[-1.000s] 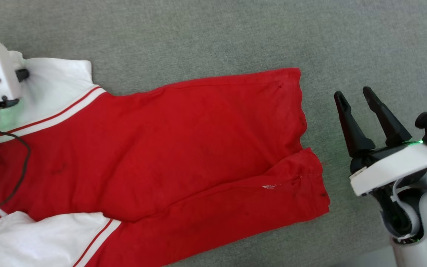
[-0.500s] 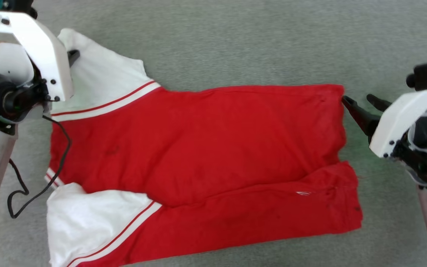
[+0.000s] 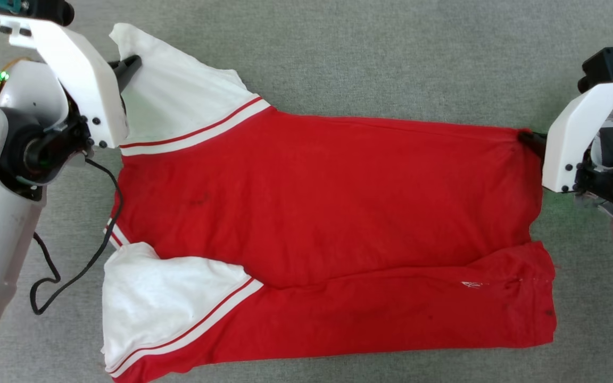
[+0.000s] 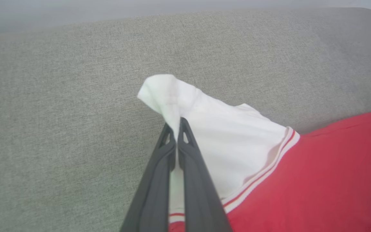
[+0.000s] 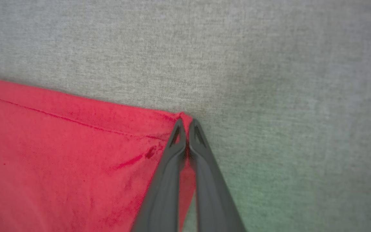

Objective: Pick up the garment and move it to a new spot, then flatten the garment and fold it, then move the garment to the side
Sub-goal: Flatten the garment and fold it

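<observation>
**Position.** The red jersey T-shirt with white short sleeves (image 3: 328, 202) lies spread on the grey woven-fabric counter (image 3: 370, 58). Its long axis runs straight from one gripper to the other.

**Grip state.**
- The left gripper (image 4: 175, 129) has its jaws pressed together on the tip of the far white sleeve (image 3: 179, 106). The sleeve stands up in a soft peak just past the jaws.
- The right gripper (image 5: 185, 124) has its jaws clamped on the far hem corner of the red body. A thin wedge of red cloth shows between them.

**Governing relation.** Both pinch points sit on the far long edge of the garment, so the whole body of cloth lies on the robot's side of both sets of jaws. Each arm is nearer its own end (left to the sleeve end, right to the hem end). The coming move probably needs both grips to travel together, keeping that edge straight.

**Materials and shapes.**
- The cloth is a thin, matte, limp knit, and it looks likely to sag wherever it is unsupported.
- A red-and-white striped trim band (image 3: 195, 133) marks the sleeve seam beside the left jaws.
- The near white sleeve (image 3: 163, 298) lies flat, well apart from those jaws.
- A long crease runs parallel to the long axis, nearer the robot than both jaws.
- A loose black cable (image 3: 99, 234) hangs beside the sleeve end and may snag.
</observation>
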`<state>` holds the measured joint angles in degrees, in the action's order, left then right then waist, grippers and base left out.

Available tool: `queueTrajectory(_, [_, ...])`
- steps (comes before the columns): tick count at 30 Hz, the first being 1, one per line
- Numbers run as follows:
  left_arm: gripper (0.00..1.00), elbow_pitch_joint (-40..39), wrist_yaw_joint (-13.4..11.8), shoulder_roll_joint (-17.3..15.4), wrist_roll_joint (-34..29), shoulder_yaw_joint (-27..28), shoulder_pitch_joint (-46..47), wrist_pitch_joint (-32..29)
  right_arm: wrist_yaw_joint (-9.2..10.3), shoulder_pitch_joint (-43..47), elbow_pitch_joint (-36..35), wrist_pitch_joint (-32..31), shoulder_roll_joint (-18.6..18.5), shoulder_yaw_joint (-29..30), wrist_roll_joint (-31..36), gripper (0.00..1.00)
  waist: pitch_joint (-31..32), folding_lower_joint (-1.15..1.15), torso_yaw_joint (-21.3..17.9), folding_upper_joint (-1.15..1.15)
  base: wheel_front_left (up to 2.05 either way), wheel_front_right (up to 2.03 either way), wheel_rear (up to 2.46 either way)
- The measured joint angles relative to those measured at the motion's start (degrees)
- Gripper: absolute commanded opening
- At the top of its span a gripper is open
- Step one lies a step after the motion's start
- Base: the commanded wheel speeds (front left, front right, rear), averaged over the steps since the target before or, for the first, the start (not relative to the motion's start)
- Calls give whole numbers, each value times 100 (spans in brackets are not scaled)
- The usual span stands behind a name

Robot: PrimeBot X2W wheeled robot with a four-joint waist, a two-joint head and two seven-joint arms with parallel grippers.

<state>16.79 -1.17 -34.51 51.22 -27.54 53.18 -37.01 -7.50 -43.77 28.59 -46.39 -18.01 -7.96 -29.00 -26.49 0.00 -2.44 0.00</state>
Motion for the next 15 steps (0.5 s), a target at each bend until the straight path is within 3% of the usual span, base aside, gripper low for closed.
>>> queueTrajectory(10, [0, -215, 89, 48, 336, 360, -883, 843, 0, 335, -709, 745, -67, 253, 86, 0, 653, 0, 112, 0, 0, 0, 0])
queueTrajectory(15, [0, -619, -92, -27, 415, 505, -1861, 1298, 0, 1156, -1147, 914, -75, 431, 75, 0, 1113, 0, 177, 0, 0, 0, 0])
